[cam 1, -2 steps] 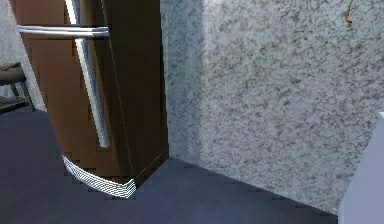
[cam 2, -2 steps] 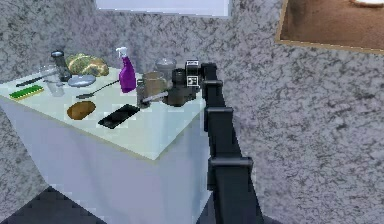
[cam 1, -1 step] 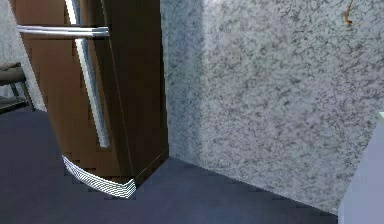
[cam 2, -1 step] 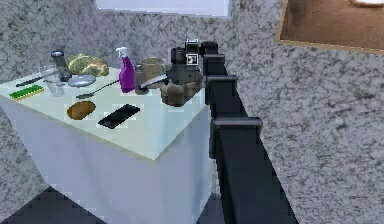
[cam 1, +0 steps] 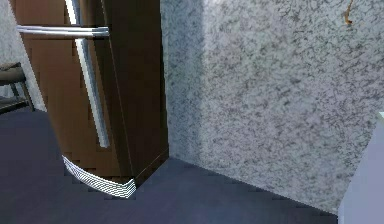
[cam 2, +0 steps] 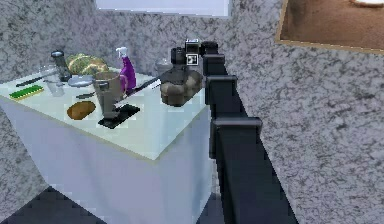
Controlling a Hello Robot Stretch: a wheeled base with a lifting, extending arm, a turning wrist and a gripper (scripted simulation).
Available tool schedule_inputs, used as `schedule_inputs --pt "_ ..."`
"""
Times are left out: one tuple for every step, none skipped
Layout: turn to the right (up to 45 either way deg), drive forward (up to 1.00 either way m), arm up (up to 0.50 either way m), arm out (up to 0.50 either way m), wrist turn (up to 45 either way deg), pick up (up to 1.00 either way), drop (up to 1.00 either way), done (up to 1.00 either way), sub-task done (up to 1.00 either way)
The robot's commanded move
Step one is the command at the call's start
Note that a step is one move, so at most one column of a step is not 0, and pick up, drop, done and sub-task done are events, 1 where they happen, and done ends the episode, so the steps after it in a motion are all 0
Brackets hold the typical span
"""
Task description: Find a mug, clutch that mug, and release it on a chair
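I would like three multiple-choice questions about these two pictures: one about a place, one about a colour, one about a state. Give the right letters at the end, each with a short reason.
1. Where does the purple spray bottle stand?
A. on the floor
B. on the white counter
C. on a wall shelf

2. What colour is the body of the fridge?
A. white
B. green
C. brown

3. How are the fridge's doors?
A. both closed
B. upper one open
C. lower one open

Answers:
1 B: the bottle stands upright among the other things on the countertop.
2 C: the front and side are dark brown, and the handles are silver.
3 A: both doors lie flush with the body, with no gap.
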Motion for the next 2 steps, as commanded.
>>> schedule_inputs --pt "0.0 0.00 0.00 0.00 -45.0 0.00 0.00 0.00 0.00" --pt "0.0 0.00 0.00 0.00 -6.0 0.00 0.00 0.00 0.00"
